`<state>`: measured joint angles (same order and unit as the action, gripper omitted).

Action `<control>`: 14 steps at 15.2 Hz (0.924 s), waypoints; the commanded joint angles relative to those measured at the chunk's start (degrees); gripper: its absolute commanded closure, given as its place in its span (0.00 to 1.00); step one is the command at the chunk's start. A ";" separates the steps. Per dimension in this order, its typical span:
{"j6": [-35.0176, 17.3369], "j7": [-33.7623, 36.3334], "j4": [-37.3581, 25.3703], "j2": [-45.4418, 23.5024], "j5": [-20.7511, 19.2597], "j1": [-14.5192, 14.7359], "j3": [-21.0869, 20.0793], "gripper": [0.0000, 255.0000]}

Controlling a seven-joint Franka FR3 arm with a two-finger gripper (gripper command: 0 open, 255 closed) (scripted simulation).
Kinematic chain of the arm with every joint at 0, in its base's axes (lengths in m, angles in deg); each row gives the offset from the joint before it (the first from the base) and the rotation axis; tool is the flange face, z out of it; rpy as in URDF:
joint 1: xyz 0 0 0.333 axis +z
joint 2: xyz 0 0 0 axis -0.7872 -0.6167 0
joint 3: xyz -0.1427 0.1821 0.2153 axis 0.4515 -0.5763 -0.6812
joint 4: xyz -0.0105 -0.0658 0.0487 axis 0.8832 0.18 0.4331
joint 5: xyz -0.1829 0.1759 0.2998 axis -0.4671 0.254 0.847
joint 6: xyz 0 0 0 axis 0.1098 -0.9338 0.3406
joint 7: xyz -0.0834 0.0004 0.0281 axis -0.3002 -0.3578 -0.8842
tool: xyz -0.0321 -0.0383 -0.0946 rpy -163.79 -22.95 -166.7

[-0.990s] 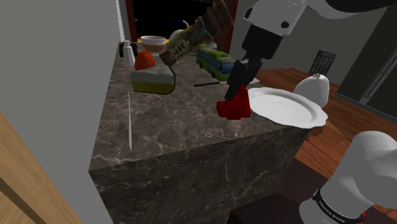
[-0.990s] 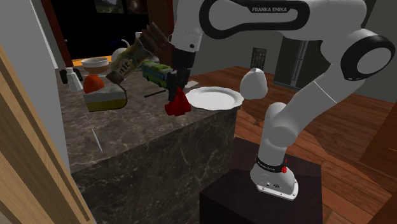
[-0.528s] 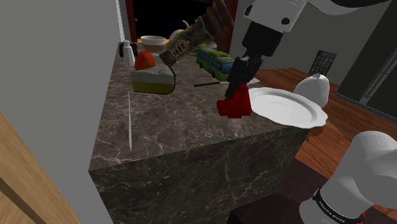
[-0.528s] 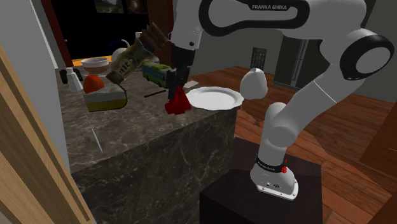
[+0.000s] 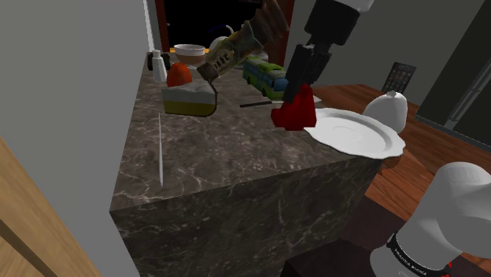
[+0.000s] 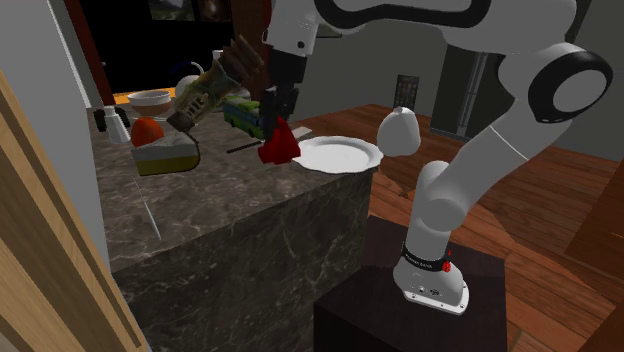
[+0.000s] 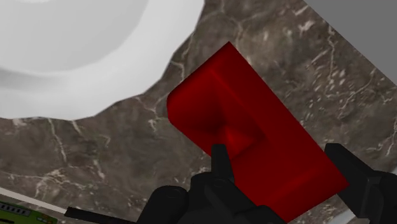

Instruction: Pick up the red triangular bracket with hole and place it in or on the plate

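The red triangular bracket [image 7: 254, 146] looks like a rigid, smooth-faced wedge, probably light for its bulk. I judge that it will not deform, but its sloped face could let it slip, so the flat opposite sides are the place to take hold. The gripper [image 7: 283, 168] is clamped on it there, across its width, with the bracket's rounded end pointing away. In the shoulder view, from the left, comes the dark marble surface [image 5: 212, 157]. Next is the bracket, hanging under the gripper by the surface's right edge and seemingly just clear of it. Last is the white plate [image 5: 370, 145], its rim just beside the bracket.
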<state>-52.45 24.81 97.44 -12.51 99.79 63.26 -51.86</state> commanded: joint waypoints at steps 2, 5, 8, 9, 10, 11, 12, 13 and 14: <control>2.15 0.40 -2.93 -0.75 -0.27 -0.13 0.12 1.00; 4.29 0.75 -6.06 -1.73 -0.57 -0.29 0.25 1.00; 6.41 -0.02 -6.99 -0.74 -0.72 -0.36 1.41 1.00; 7.22 -1.00 -6.00 0.86 -0.76 -0.34 2.51 1.00; 8.06 -1.97 -5.07 2.41 -0.86 -0.34 3.60 1.00; 8.93 -2.92 -4.22 3.92 -1.04 -0.34 4.70 1.00; 9.82 -3.85 -3.44 5.38 -1.27 -0.35 5.79 1.00; 10.73 -4.78 -2.73 6.79 -1.56 -0.37 6.89 1.00; 11.66 -5.70 -2.09 8.16 -1.91 -0.40 7.98 1.00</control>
<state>-41.81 20.49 94.63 -5.78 98.33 62.95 -45.37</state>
